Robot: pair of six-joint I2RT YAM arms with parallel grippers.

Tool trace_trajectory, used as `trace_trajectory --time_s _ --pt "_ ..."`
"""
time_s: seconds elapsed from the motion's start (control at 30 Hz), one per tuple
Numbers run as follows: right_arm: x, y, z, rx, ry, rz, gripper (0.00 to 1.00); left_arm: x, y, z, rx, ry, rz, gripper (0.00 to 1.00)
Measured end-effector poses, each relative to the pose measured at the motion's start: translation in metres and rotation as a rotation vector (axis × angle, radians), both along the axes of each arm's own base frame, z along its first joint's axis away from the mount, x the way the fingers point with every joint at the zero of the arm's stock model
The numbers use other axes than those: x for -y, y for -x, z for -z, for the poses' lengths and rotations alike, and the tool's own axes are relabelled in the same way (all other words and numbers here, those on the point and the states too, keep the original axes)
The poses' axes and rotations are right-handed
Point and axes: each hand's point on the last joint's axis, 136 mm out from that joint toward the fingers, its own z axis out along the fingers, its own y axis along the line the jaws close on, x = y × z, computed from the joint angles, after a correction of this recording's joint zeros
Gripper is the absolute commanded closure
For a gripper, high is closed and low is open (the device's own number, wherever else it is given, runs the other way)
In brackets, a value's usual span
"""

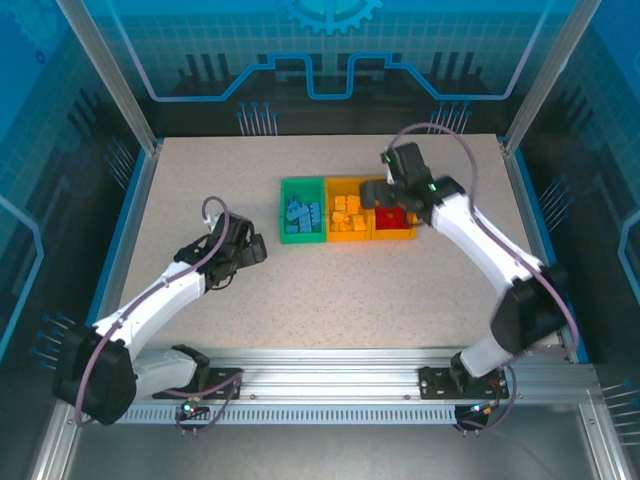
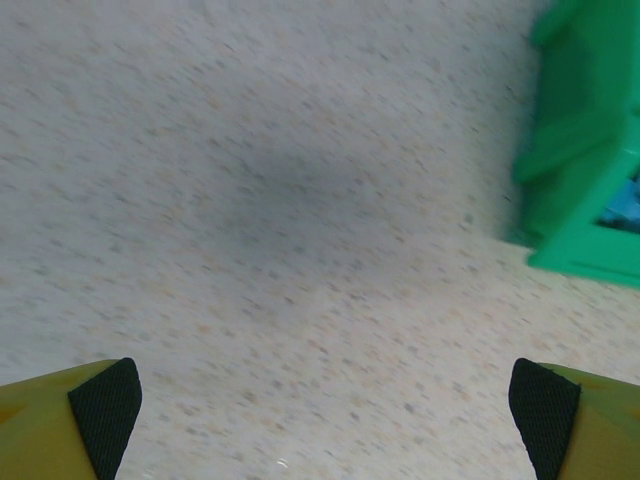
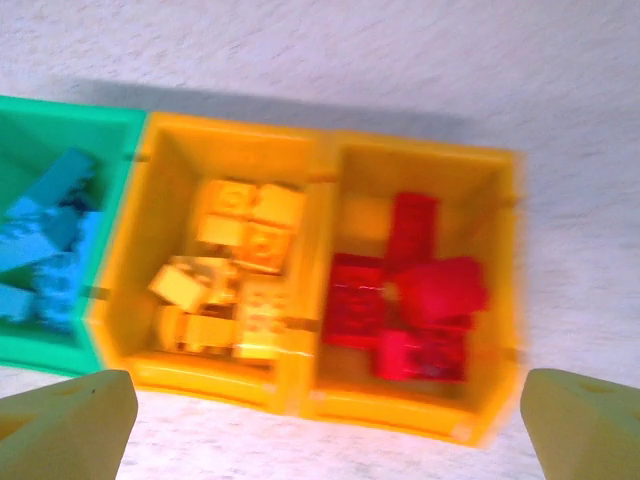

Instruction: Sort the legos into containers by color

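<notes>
Three joined bins stand in a row at the table's middle back. The green bin (image 1: 302,234) (image 3: 40,130) holds several blue legos (image 1: 303,212) (image 3: 50,245). Yellow legos (image 1: 347,214) (image 3: 235,270) fill the middle orange-yellow bin (image 1: 347,236) (image 3: 170,200). Red legos (image 1: 392,218) (image 3: 415,300) lie in the right orange-yellow bin (image 1: 395,234) (image 3: 490,290). My right gripper (image 1: 392,188) (image 3: 325,425) hovers over the two orange-yellow bins, open, nothing between its fingers. My left gripper (image 1: 250,247) (image 2: 325,410) stands open over bare table, left of the green bin (image 2: 585,150).
The speckled table (image 1: 330,300) lies bare to the left, right and front of the bins. Aluminium frame posts and blue panels wall in the sides and back. A metal rail (image 1: 330,380) with the arm bases runs along the near edge.
</notes>
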Motion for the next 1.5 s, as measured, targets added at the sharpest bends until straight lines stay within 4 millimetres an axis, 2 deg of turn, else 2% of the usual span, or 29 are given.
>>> trace_trajectory --time_s 0.07,0.1,0.13,0.2,0.3,0.37,0.43,0.57,0.63,0.7,0.77,0.9,1.0,1.07,1.13,1.3,1.5 --pt "0.032 0.006 0.004 0.093 0.054 0.029 0.0 -0.012 -0.001 -0.001 0.046 -0.066 -0.005 0.01" --pt "0.054 0.007 0.015 0.12 0.087 0.064 0.0 -0.019 -0.001 -0.001 0.076 -0.108 -0.003 0.01" --pt "0.071 0.009 0.027 0.127 0.109 0.093 0.0 -0.023 -0.001 -0.001 0.094 -0.137 -0.001 0.01" --pt "0.107 0.015 0.068 0.11 0.154 0.153 0.0 -0.034 -0.002 0.001 0.134 -0.203 0.009 0.01" --pt "0.133 0.039 0.126 0.064 0.162 0.179 0.0 -0.046 -0.008 0.003 0.176 -0.252 0.016 0.01" --pt "0.137 0.049 0.146 0.061 0.134 0.174 0.0 -0.055 -0.012 0.004 0.201 -0.264 0.009 0.01" --pt "0.135 0.045 0.147 0.101 0.111 0.167 0.0 -0.061 -0.016 0.005 0.227 -0.26 0.004 0.01" --pt "0.129 0.022 0.13 0.251 0.067 0.156 0.0 -0.066 -0.022 0.015 0.279 -0.231 0.012 0.01" --pt "0.127 0.015 0.133 0.294 0.054 0.152 0.0 -0.068 -0.025 0.022 0.294 -0.224 0.016 0.01" --pt "0.127 0.015 0.145 0.277 0.054 0.148 0.0 -0.071 -0.031 0.027 0.3 -0.214 0.019 0.01" --pt "0.127 0.016 0.148 0.276 0.054 0.149 0.0 -0.07 -0.039 0.027 0.322 -0.206 0.032 0.01" --pt "0.127 0.011 0.138 0.322 0.045 0.151 0.0 -0.061 -0.058 0.029 0.377 -0.199 0.092 0.01" --pt "0.127 0.01 0.135 0.336 0.043 0.151 0.0 -0.055 -0.074 0.037 0.398 -0.188 0.141 0.01" --pt "0.127 0.009 0.133 0.342 0.041 0.152 0.0 -0.059 -0.082 0.047 0.403 -0.177 0.144 0.01" --pt "0.127 0.009 0.132 0.347 0.041 0.152 0.0 -0.066 -0.081 0.055 0.388 -0.164 0.136 0.01" --pt "0.127 0.008 0.132 0.35 0.04 0.152 0.0 -0.067 -0.088 0.041 0.457 -0.149 0.142 0.01" --pt "0.119 0.008 0.132 0.347 0.031 0.1 0.0 -0.065 -0.09 0.036 0.48 -0.142 0.152 0.01"
